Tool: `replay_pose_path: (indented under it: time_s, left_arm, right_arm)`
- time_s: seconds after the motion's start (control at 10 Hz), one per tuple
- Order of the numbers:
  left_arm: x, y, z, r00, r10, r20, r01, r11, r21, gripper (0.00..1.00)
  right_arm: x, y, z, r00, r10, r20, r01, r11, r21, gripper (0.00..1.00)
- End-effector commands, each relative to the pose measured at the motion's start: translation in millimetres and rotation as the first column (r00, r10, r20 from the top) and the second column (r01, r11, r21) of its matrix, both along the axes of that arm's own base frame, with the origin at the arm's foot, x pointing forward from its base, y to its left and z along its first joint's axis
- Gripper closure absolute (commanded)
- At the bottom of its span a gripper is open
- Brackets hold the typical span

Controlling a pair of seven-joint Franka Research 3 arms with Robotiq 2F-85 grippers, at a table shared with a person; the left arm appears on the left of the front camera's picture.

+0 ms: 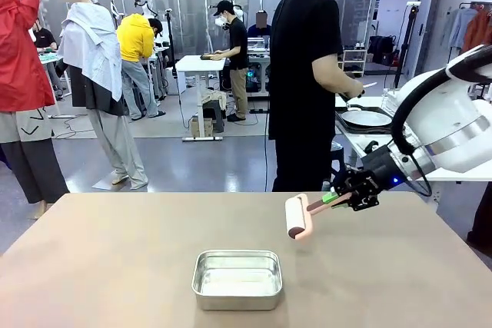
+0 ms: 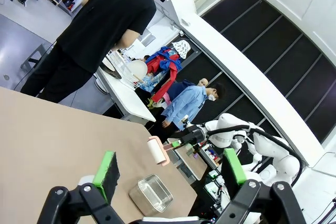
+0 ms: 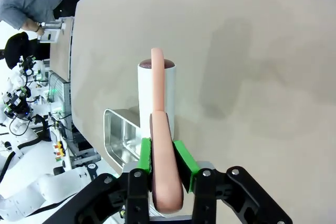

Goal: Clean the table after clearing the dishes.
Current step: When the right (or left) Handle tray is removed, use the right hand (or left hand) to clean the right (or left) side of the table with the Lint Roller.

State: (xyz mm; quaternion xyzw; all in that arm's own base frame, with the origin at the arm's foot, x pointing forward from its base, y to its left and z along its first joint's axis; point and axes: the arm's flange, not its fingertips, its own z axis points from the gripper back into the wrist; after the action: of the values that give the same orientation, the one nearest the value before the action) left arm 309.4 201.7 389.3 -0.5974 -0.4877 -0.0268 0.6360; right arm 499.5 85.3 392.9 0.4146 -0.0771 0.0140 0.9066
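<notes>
R gripper (image 1: 332, 198) clamped on lint roller (image 1: 297, 217); L gripper (image 2: 170, 167) wide open, empty. I'd lay roll flat on table (image 1: 108, 266), stroke to 9 o'clock (steel tin (image 1: 237, 278) at 7).

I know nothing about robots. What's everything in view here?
table: one, beige-brown, across the foreground.
tin: one, shiny steel, on the table's near middle.
roller: one, white roll on a pink handle, held over the table right of the tin.
person: one, in black, standing beyond the far edge, at a white side table.
other people: several, farther back.
left jaws: one pair, black with green pads, open, empty.
right jaws: one pair, black with green pads, shut on the roller's handle.
</notes>
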Motion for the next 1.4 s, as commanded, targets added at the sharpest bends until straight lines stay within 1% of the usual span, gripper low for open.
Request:
replay_pose_path:
  time_s: [0.0,0.2,0.5,0.6,0.8,1.1,1.3]
  left_arm:
    - [-4.8,0.6,1.4,1.000,-0.008,0.007,0.008,1.000,-0.004,0.00]
    - [-4.8,0.6,1.4,1.000,-0.008,0.007,0.008,1.000,-0.004,0.00]
    - [-4.8,0.6,1.4,1.000,-0.008,0.007,0.008,1.000,-0.004,0.00]
    - [-4.8,0.6,1.4,1.000,-0.008,0.007,0.008,1.000,-0.004,0.00]
    - [-4.8,0.6,1.4,1.000,-0.008,0.007,0.008,1.000,-0.004,0.00]
    - [-4.8,0.6,1.4,1.000,-0.008,0.007,0.008,1.000,-0.004,0.00]
    - [-4.8,0.6,1.4,1.000,-0.008,0.007,0.008,1.000,-0.004,0.00]
  right_arm:
    - [24.0,2.4,-10.2,0.999,0.035,-0.039,-0.032,0.998,0.062,0.77]
    - [32.9,0.3,-26.9,0.995,0.042,-0.086,-0.038,0.998,0.051,0.77]
    - [51.8,4.0,-45.5,0.987,0.025,-0.161,-0.026,1.000,-0.009,0.77]
    - [55.8,7.4,-50.9,0.985,0.002,-0.174,-0.012,0.998,-0.054,0.77]
    - [59.5,8.3,-61.8,0.979,-0.039,-0.199,0.021,0.996,-0.088,0.77]
    - [49.6,-12.5,-68.9,0.967,-0.107,-0.231,0.071,0.985,-0.158,0.77]
    - [30.4,-46.0,-64.0,0.951,-0.158,-0.265,0.101,0.971,-0.218,0.77]
